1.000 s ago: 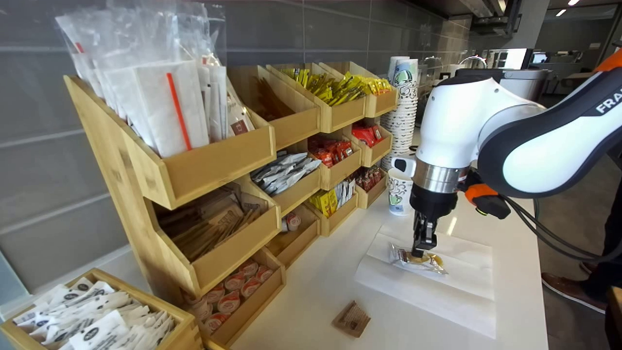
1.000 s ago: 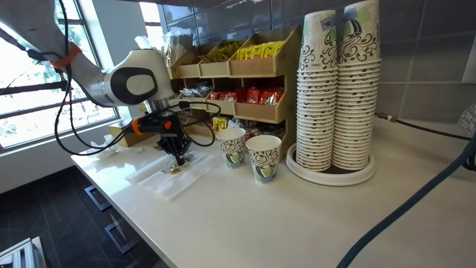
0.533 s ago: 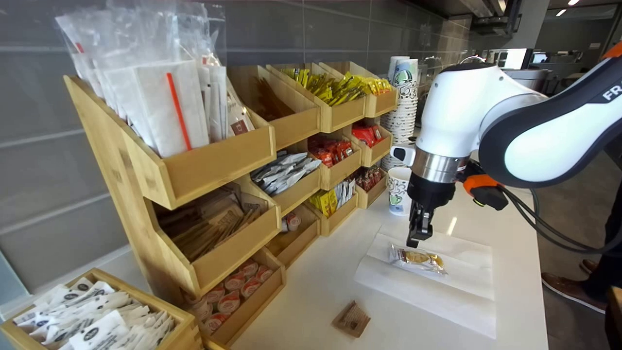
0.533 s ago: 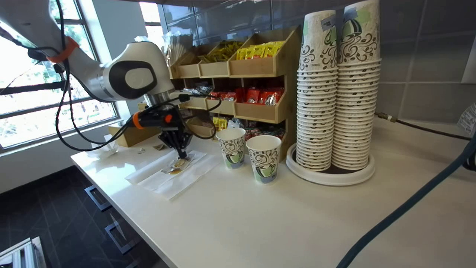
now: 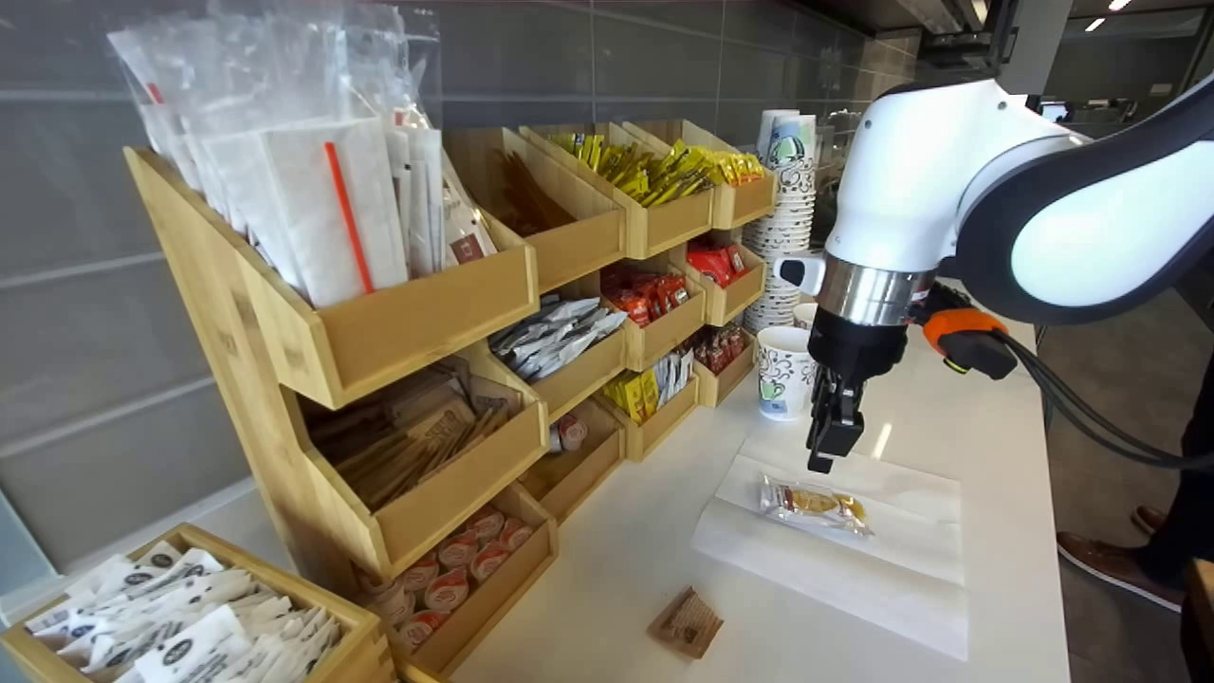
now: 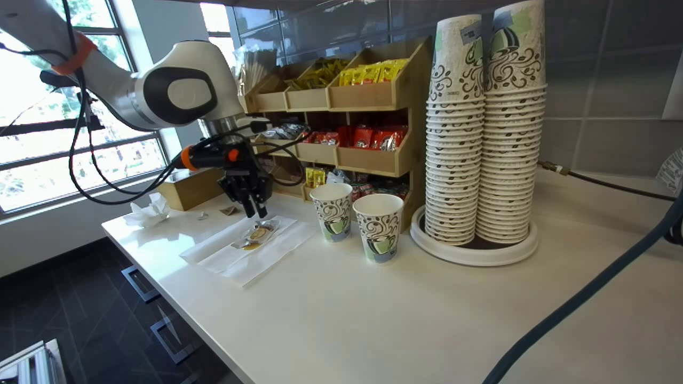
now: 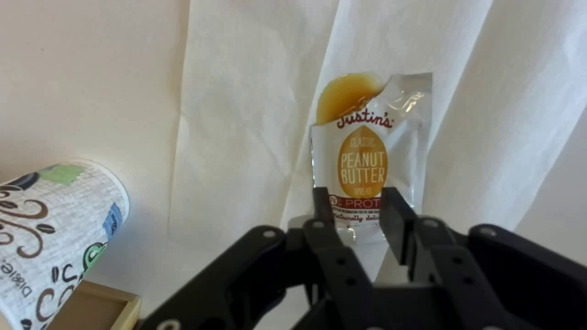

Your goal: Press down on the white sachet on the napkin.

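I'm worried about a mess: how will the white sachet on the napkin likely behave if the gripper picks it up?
The white sachet would probably flex, as it looks creased near its torn corner. Squeezing may force out more of the amber spread pooled at that opening. The sachet's glossy surface might also slip in the gripper.

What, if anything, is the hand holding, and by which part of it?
Nothing is held: the hand hangs open above the white sachet, which lies on the napkin.
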Tool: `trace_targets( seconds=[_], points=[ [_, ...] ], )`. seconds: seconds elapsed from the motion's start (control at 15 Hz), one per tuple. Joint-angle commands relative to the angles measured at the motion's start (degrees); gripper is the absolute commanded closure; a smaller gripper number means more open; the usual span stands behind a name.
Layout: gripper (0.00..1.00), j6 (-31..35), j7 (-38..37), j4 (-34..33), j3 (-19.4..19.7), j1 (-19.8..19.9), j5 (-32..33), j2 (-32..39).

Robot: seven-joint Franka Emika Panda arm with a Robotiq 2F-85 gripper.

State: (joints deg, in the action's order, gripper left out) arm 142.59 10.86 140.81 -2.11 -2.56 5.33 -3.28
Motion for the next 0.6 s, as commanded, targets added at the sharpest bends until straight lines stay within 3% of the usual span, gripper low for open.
trace_targets(
  seconds=[0.0,0.33,0.53],
  points=[
    [0.32,-4.5,1.5,1.3,0.1,-0.2,-1.4,-4.5],
    [0.0,-9.3,2.2,1.4,0.2,-0.5,-1.1,-7.3],
    [0.0,-11.7,1.9,1.3,0.1,-0.7,-1.0,-8.6]
  ],
)
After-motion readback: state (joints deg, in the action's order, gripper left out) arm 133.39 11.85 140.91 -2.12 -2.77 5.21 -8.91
